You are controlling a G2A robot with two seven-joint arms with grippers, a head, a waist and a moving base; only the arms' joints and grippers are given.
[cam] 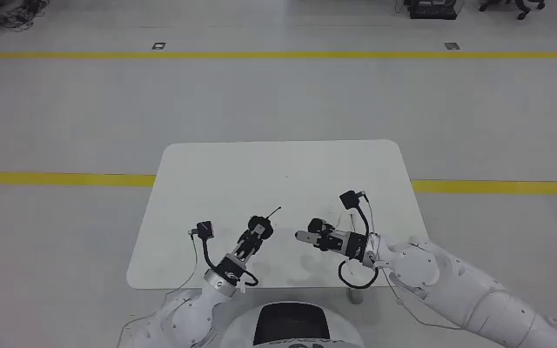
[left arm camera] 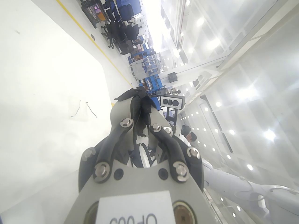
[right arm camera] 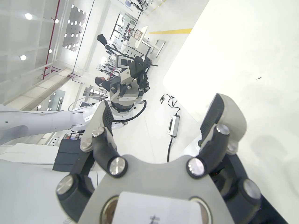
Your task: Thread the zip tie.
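The left gripper [cam: 261, 226], lower centre of the top view, has its jaws clenched on the zip tie [cam: 273, 213], a thin black flexible strip above the smooth white table [cam: 278, 165]. The right gripper [cam: 302, 236], just beside it, has its jaws spread and empty. An off-centre pinch could bend the slender tail or make it slip.

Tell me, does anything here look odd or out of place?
Only this: two thin dark strands lie loose on the white table, apart from the black zip tie pinched in the left gripper. What they are is unclear.
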